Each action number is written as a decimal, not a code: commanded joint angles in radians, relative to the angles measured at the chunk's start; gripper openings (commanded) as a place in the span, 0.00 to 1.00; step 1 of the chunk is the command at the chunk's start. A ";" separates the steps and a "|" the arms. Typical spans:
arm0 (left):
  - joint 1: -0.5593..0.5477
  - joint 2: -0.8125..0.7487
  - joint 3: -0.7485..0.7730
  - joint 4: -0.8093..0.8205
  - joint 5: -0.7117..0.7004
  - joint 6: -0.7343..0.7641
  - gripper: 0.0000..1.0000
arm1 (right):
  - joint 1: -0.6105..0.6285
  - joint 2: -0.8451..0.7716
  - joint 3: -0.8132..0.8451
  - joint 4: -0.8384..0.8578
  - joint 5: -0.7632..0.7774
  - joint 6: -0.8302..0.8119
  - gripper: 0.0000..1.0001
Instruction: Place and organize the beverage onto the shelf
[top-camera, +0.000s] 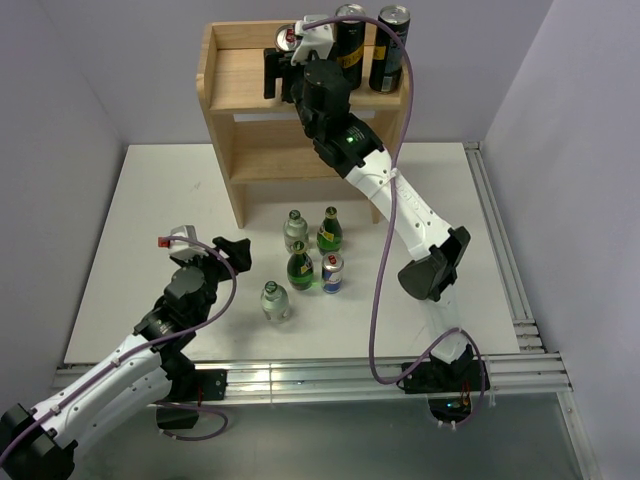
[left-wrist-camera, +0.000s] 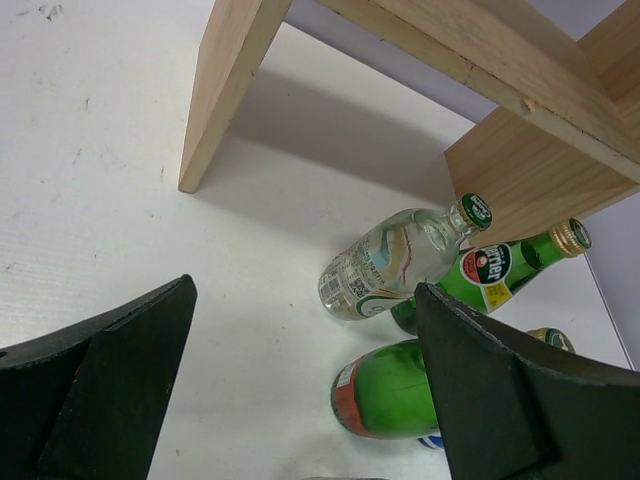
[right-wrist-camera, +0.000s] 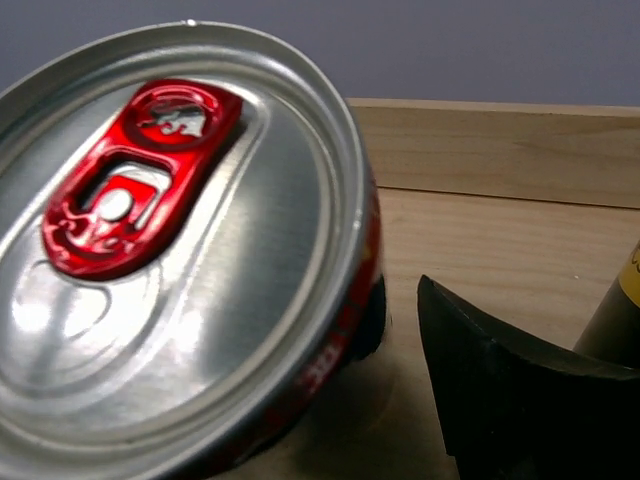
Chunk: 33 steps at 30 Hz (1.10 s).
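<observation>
The shelf (top-camera: 245, 80) stands at the far side of the white surface (top-camera: 150, 220), and the right arm reaches over its upper board. The right gripper (top-camera: 282, 62) sits around a can with a red tab (right-wrist-camera: 180, 260) that stands upright on that board, near the back rim. The gripper's jaws are parted: in the wrist view the one finger (right-wrist-camera: 510, 400) that shows stands just beside the can's side with a dark gap between them, so nothing is clamped. Two tall black cans (top-camera: 368, 40) stand side by side on the same board to the right of it, close to the arm. In front of the shelf a cluster of drinks waits on the surface: a clear bottle (left-wrist-camera: 385, 262), a green bottle (left-wrist-camera: 490, 268) just beside it, another green bottle (top-camera: 300, 266), a small can (top-camera: 332, 272) and a second clear bottle (top-camera: 275, 301) nearest the arms. The left gripper (top-camera: 225, 252) hovers low to the left of this cluster - jaws spread wide, holding nothing - and faces the bottles and the shelf's leg.
</observation>
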 joint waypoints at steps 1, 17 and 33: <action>-0.002 0.001 -0.001 0.037 0.018 -0.009 0.98 | -0.005 0.025 0.007 0.068 0.011 -0.016 0.89; -0.002 0.034 -0.004 0.058 0.018 -0.011 0.98 | -0.009 0.060 0.004 0.168 0.034 -0.055 0.89; -0.002 0.025 0.007 0.035 0.007 -0.006 0.98 | 0.004 -0.083 -0.231 0.182 0.072 -0.023 0.94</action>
